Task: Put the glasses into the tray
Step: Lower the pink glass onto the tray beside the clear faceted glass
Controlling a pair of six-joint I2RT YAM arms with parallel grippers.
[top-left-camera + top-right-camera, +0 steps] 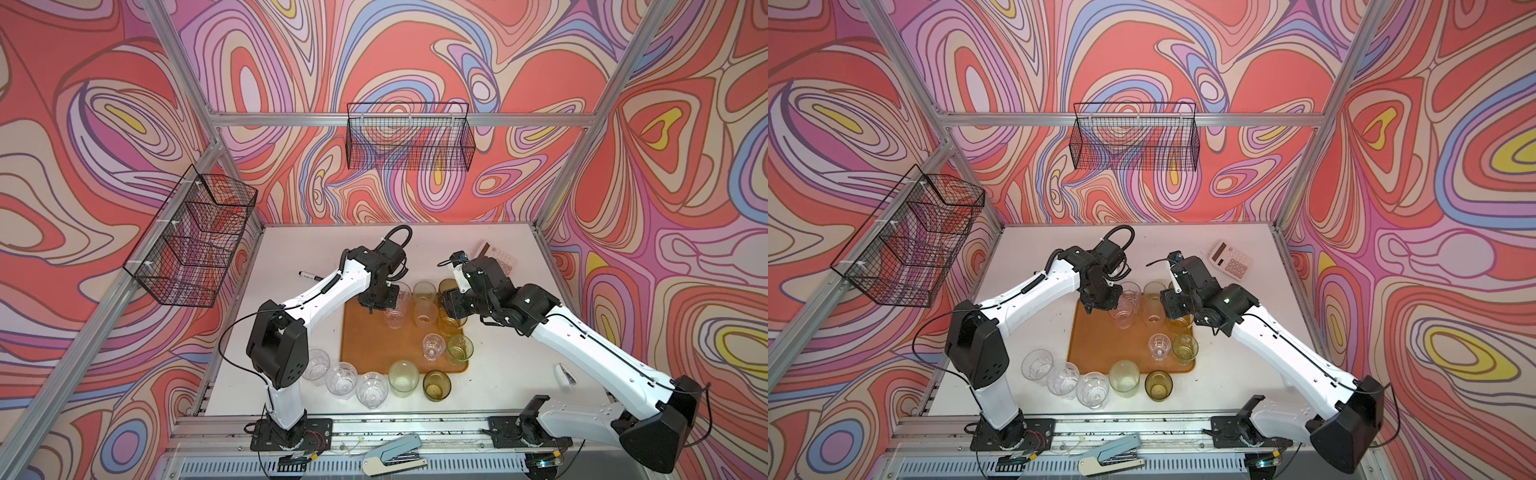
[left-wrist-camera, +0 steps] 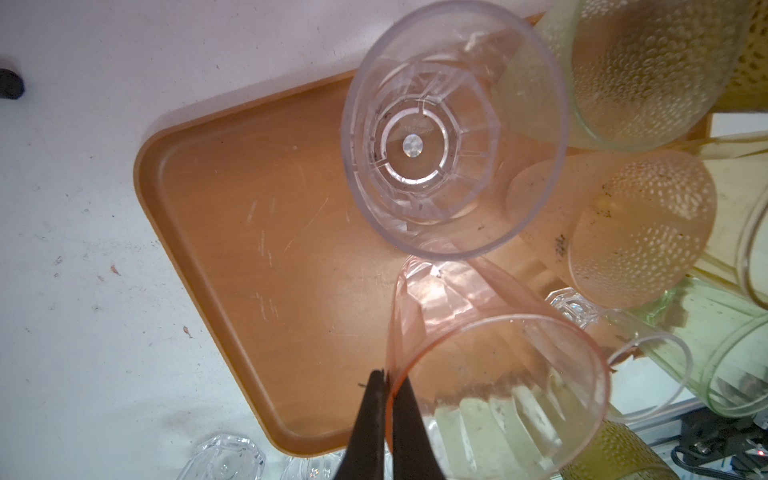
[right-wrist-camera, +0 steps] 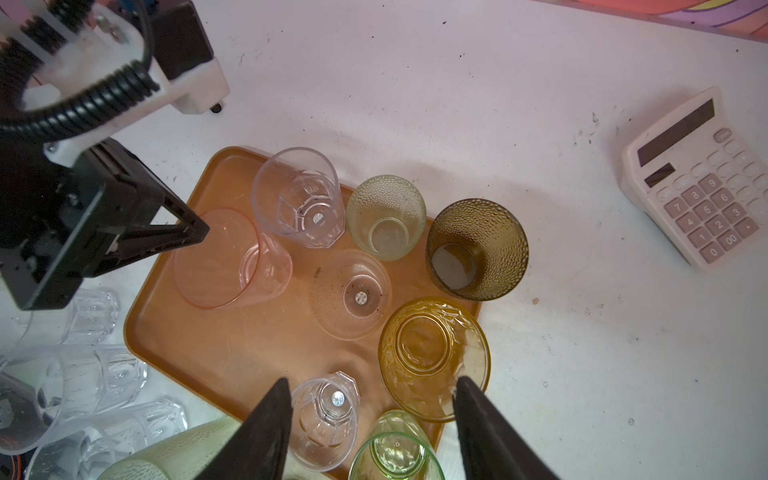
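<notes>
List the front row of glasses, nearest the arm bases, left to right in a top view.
first clear glass → second clear glass → third clear glass → pale green glass → olive-brown glass

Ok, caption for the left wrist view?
Left end effector pinches the pink glass by its rim over the tray, beside a clear glass.

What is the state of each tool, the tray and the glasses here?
left tool: shut on the rim of the pink glass
pink glass: tilted, held by its rim
right tool: open, holding nothing
tray: partly filled, bare on the left arm's side
amber glass: upright on the tray
olive-brown dotted glass: upright on the table, beside the tray
three clear glasses: upright on the table, outside the tray
</notes>
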